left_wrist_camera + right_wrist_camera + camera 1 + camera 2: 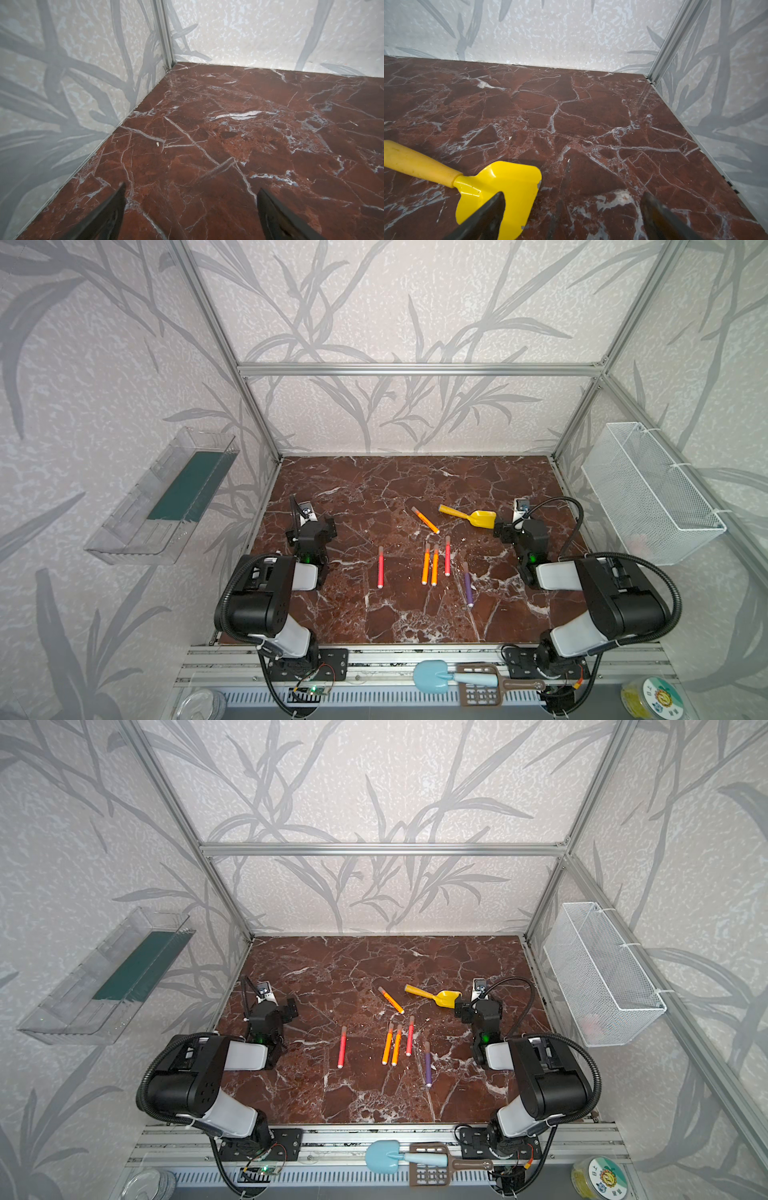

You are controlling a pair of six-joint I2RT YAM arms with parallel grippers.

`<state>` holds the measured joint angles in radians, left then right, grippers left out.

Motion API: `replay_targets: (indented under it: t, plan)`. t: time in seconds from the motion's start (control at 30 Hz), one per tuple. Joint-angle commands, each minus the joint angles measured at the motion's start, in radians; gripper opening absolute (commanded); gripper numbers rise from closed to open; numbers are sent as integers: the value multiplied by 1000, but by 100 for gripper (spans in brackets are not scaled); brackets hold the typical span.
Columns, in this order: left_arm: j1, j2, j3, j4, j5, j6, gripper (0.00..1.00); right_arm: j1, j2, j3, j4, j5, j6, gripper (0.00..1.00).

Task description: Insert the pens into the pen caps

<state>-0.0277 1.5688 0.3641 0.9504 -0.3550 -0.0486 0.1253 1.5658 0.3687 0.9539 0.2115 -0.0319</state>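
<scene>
Six pens lie on the red marble tabletop (374, 489) in both top views. A red-pink pen (380, 567) (342, 1047) is leftmost. Two orange pens (425, 564) (434, 565) lie side by side, with a red-pink pen (447, 556) next to them and a purple pen (468, 584) (428, 1064) to their right. Another orange pen (425, 520) (391, 1000) lies slanted behind them. The pen caps show as short pinkish-tan pieces on the pens' far ends, like this cap (380, 549). My left gripper (312, 526) (192, 187) is open over bare marble at the left. My right gripper (519, 526) (573, 193) is open at the right, holding nothing.
A yellow toy scoop (484, 517) (500, 182) lies just left of the right gripper, its blade under one finger in the right wrist view. A wire basket (648, 493) hangs on the right wall, a clear tray (162, 497) on the left. A blue scoop (432, 674) and brown sieve (482, 691) rest on the front rail.
</scene>
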Motion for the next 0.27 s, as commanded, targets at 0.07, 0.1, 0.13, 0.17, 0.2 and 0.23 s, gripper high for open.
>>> replay_targets:
  t: [0.07,0.1,0.13,0.17,0.2,0.23]
  plan:
    - [4,10,-4,53,8,1,99,2,-21,18,-68,-17,-15,99]
    - [3,3,-2,32,9,-7,99,2,-27,23,-91,-17,-14,99]
    - [3,5,-1,35,8,-4,99,2,-24,23,-86,-17,-13,99]
    - [3,12,-4,54,9,1,99,2,-20,21,-74,-16,-14,99]
    - [3,8,-4,46,9,-2,99,2,-18,19,-70,-17,-15,99]
    - [3,7,-2,40,9,-4,99,2,-19,19,-73,-16,-15,99]
